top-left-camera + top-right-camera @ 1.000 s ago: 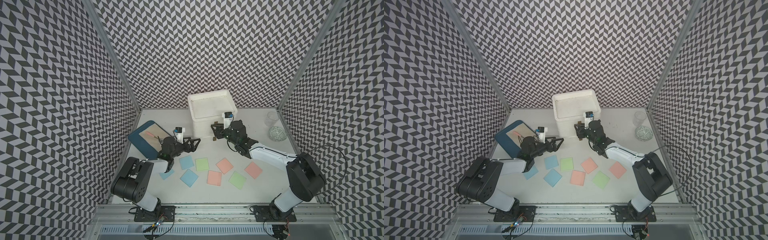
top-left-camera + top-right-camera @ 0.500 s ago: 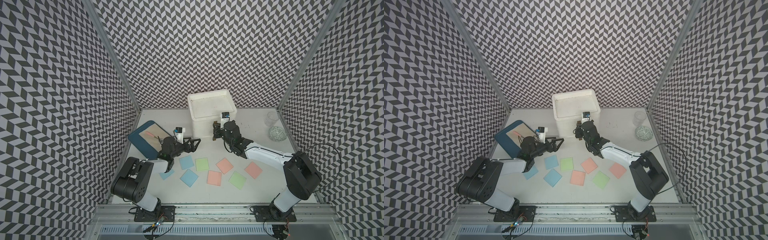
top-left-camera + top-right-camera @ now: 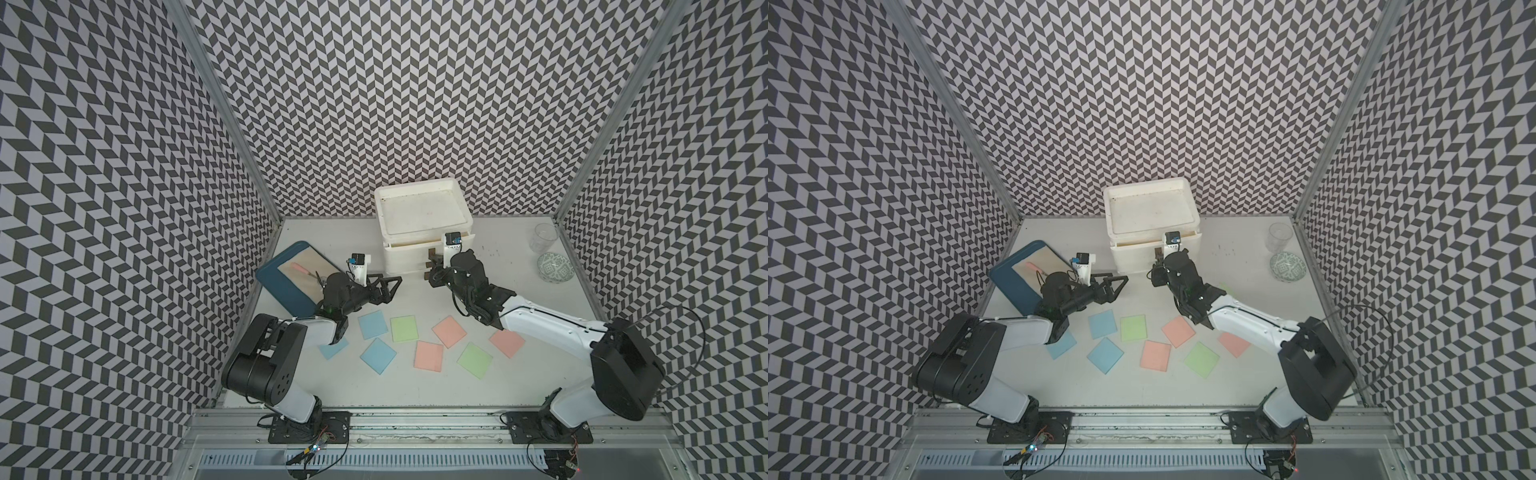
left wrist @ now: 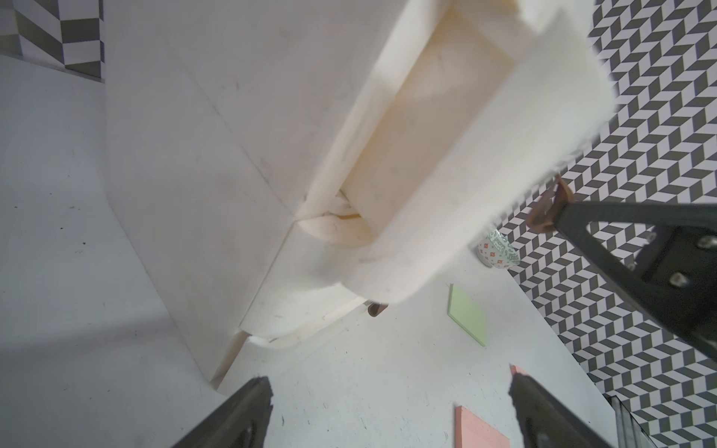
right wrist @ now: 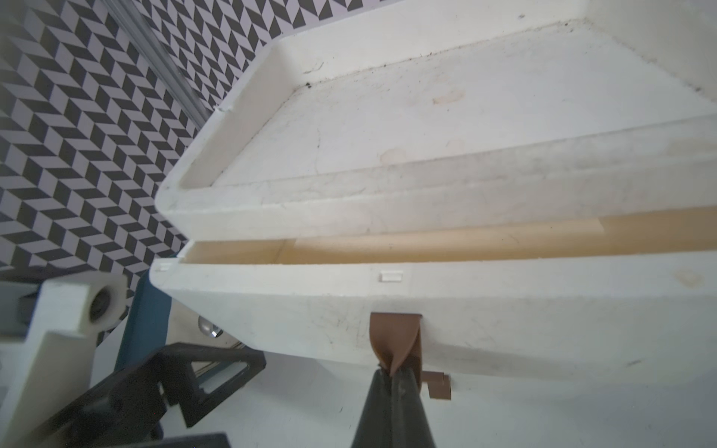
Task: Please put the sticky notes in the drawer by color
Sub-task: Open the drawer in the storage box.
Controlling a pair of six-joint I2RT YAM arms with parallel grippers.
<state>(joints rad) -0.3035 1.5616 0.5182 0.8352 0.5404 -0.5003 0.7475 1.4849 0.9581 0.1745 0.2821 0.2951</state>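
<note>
my right claw (image 5: 394, 374) clenching the small brown handle (image 5: 394, 333) of the white plastic drawer box (image 3: 409, 257) at twelve o'clock, my left claw (image 3: 388, 288) gaping

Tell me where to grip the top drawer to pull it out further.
Take the small brown handle at the middle of the top drawer's front, coming straight in from the robot's side. The front is otherwise a wide smooth face; that thin tab is its only protrusion, so the fingers close across it. The right gripper is shut on it.
</note>
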